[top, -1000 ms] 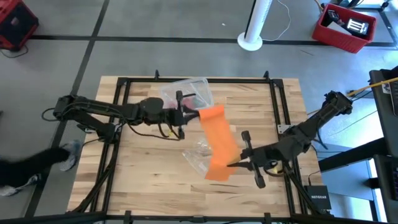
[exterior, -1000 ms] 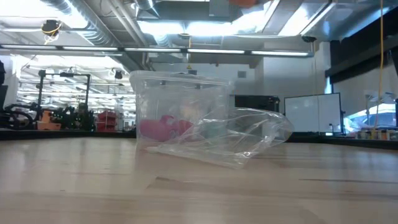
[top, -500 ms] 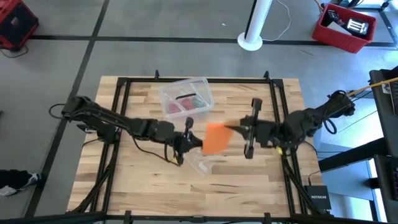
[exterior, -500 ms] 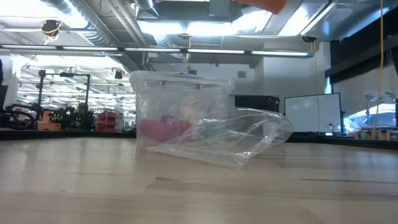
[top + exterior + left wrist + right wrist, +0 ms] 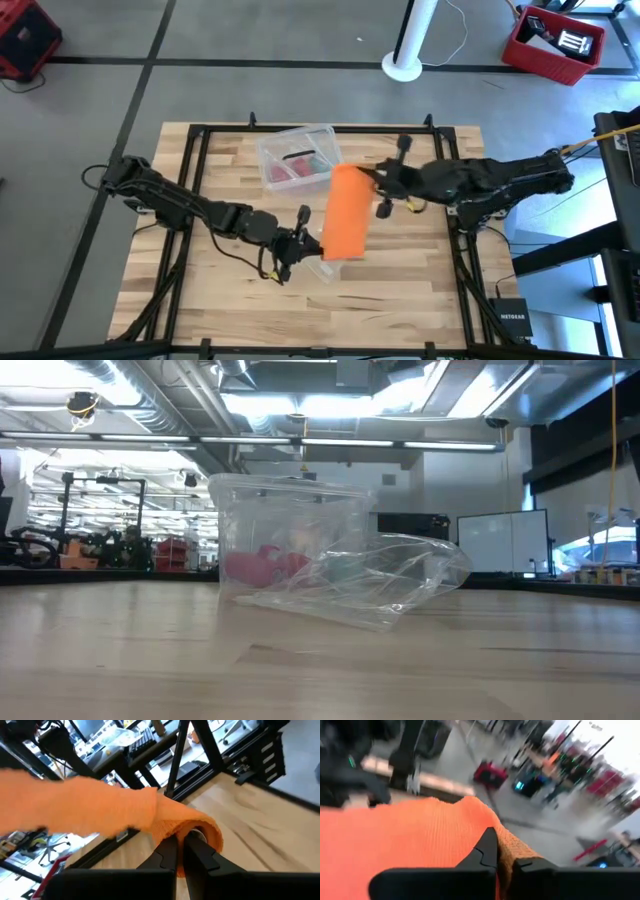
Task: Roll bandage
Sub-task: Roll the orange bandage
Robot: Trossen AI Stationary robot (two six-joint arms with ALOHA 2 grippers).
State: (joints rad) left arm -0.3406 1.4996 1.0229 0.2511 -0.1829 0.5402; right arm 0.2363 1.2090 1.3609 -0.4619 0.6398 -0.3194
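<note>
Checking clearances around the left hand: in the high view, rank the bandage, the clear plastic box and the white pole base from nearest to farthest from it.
From the left hand, shut on the bandage's lower end:
1. Bandage, in its grip, stretching up toward the right hand.
2. Clear plastic box, at the table's far middle.
3. White pole base, on the floor beyond the table.

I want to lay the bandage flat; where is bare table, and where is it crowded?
Bare table lies along the near edge and the right side. It is crowded at centre: the clear box, the wrapper, the left gripper and the right gripper stretch the bandage there.
</note>
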